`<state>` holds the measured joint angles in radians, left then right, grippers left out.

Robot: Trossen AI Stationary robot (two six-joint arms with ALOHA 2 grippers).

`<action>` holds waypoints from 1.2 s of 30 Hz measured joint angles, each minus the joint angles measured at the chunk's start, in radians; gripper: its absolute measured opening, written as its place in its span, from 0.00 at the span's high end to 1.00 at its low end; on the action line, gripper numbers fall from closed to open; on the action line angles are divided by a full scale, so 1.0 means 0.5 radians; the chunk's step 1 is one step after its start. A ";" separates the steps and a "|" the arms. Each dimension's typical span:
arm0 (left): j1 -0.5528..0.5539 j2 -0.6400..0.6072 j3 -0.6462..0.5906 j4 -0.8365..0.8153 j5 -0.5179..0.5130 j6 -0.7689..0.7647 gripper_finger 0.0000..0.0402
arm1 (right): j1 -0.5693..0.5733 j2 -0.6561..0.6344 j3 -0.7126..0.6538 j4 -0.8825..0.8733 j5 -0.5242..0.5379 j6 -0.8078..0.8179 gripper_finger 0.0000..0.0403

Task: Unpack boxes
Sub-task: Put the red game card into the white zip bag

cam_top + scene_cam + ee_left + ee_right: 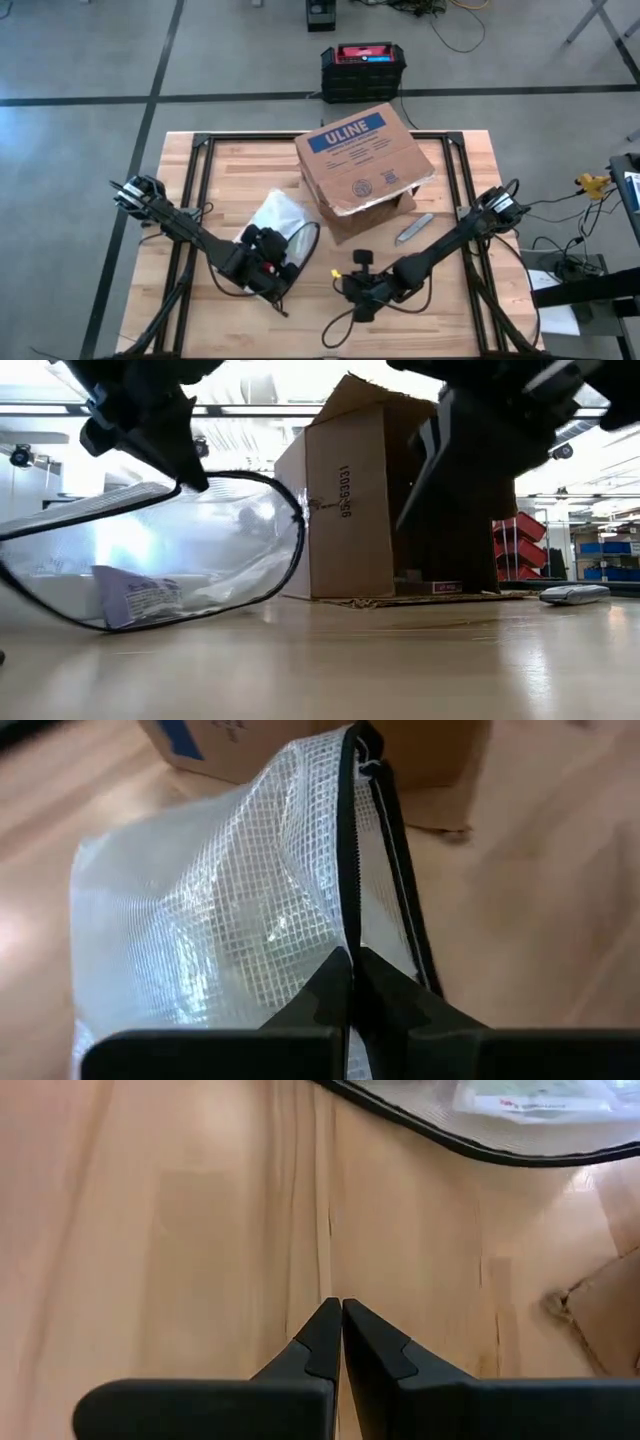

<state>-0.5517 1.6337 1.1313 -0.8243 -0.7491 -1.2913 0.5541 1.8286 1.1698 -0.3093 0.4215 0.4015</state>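
A: Left hand [350, 982]; pinched tight on the black rim of the mesh bag [275, 215], front-left of the bench [180, 200]?

B: Yes; I'd guess lay it flat, clear of the box [365, 170]; that sits centre-back, tipped over, flap [375, 205] open.

A: Right hand [341, 1330]?

B: Fingers together, empty, low over bare wood front-centre; grey tool [414, 229] lies beside the box.
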 joint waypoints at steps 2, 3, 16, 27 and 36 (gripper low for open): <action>-0.004 0.000 -0.002 0.135 0.005 0.032 1.00 | 0.000 0.000 -0.021 0.005 -0.002 -0.001 1.00; -0.004 0.000 -0.002 0.210 0.005 0.082 1.00 | -0.003 0.000 -0.027 0.018 0.001 -0.003 1.00; 0.087 0.000 -0.053 0.377 -0.058 0.300 1.00 | -0.134 0.023 -0.182 0.377 0.188 -0.234 1.00; 0.103 0.000 -0.165 0.087 -0.056 0.090 1.00 | -0.155 -0.372 -0.189 -0.358 0.320 -0.095 1.00; 0.106 0.000 -0.258 0.086 -0.115 0.103 1.00 | -0.231 -0.669 -0.553 -0.508 0.829 0.371 1.00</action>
<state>-0.4988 1.6337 1.0022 -0.7816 -0.8066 -1.2399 0.4388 1.4940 0.8932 -0.5634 0.8358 0.5869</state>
